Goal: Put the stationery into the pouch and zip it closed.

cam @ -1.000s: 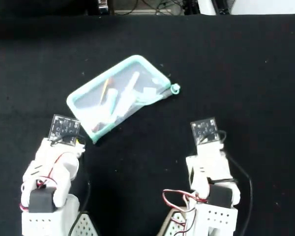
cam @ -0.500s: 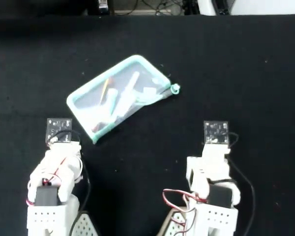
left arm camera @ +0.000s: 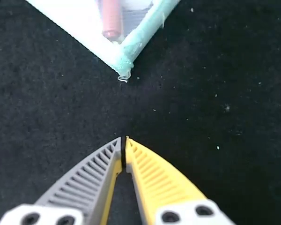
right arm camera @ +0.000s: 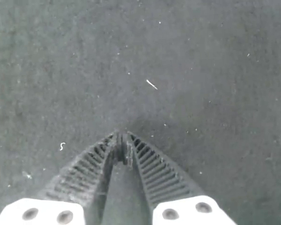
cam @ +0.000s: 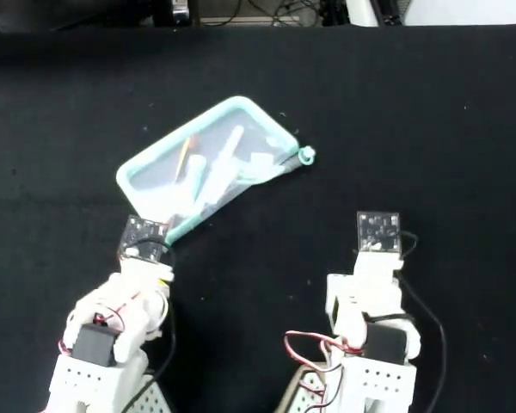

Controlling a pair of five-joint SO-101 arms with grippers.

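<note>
Pointing at the pouch [cam: 208, 172] corner, our left fingers [left arm camera: 103, 168] are closed, empty; our right fingers [right arm camera: 154, 173] are closed over the surface [cam: 413, 129].

There was one pouch [cam: 150, 172], with two grippers near it: left gripper [left arm camera: 123, 140] and right gripper [right arm camera: 122, 136].

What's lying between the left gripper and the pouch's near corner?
Just bare black table. In the left wrist view, nothing sits between the shut left gripper and the pouch corner.
</note>
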